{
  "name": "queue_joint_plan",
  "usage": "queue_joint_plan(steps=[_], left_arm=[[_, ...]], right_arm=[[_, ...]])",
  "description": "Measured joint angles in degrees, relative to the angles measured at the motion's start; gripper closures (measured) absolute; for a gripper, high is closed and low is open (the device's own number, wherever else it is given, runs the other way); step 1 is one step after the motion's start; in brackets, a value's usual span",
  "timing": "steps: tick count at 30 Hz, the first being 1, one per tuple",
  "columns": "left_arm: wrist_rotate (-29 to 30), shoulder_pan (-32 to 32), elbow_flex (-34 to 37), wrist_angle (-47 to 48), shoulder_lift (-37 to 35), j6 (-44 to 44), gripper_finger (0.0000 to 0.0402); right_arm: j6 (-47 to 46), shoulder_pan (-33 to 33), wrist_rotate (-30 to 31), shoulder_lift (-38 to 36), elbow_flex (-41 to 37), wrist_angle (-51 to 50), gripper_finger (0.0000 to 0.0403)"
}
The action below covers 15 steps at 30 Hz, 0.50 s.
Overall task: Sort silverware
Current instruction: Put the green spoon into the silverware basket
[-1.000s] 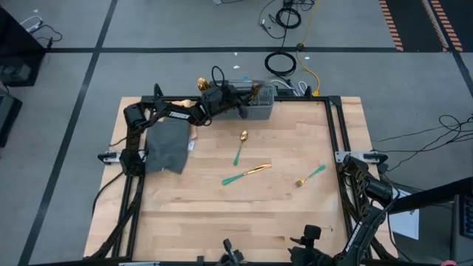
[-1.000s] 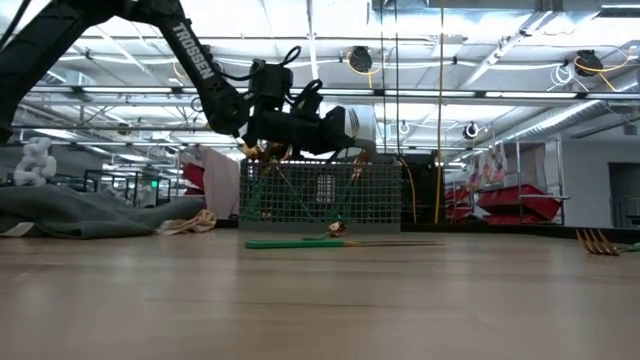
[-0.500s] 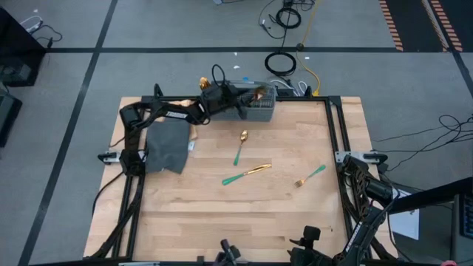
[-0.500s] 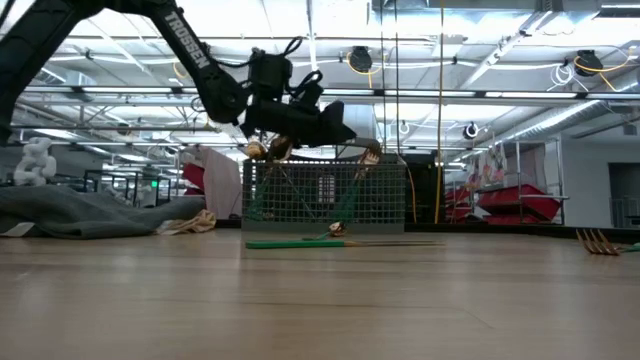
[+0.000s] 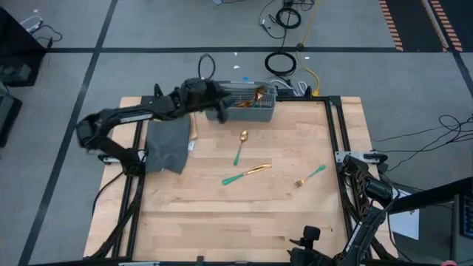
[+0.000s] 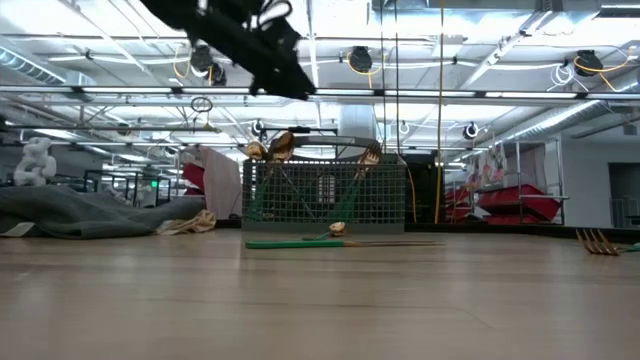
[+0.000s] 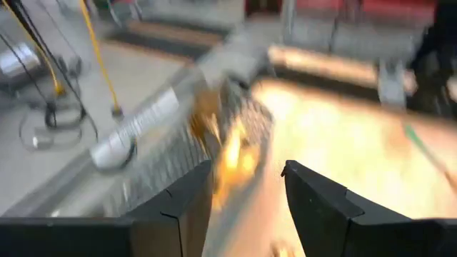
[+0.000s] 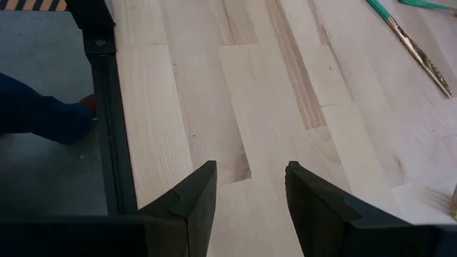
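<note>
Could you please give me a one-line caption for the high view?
Left gripper open beside the mesh basket; spoon, knife and fork lie on the table.

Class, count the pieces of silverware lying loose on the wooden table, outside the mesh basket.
3: a spoon just in front of the basket, a knife mid-table, a fork toward the right. More sit in the basket, partly hidden.

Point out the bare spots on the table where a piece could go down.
Free: the near half of the table, below the knife and fork, and the right side beyond the spoon. Crowded: the far-left corner, with mesh basket, cloth and left gripper.
</note>
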State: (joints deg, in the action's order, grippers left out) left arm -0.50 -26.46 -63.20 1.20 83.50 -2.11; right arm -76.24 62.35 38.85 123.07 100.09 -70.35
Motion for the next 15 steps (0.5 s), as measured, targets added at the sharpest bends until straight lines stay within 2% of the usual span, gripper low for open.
queue_joint_plan(steps=[3,7,11,15], left_arm=[[2.90,3.34,0.00,10.16,-4.00,2.14,0.0222],[2.52,8.03,0.00,18.30,-4.90,9.66,0.0222],[5.64,10.94,0.00,19.79,-0.38,17.25,0.0222],[7.23,11.18,0.00,17.38,6.82,20.85,0.0222]], right_arm=[[1.11,-0.02,0.82,0.00,0.00,-0.92,0.0248],[2.03,-0.20,2.18,0.00,0.00,-1.20,0.0248],[1.98,-0.54,2.16,0.00,-0.01,-0.73,0.0248],[1.98,-0.84,1.97,0.00,-0.02,0.84,0.0248]])
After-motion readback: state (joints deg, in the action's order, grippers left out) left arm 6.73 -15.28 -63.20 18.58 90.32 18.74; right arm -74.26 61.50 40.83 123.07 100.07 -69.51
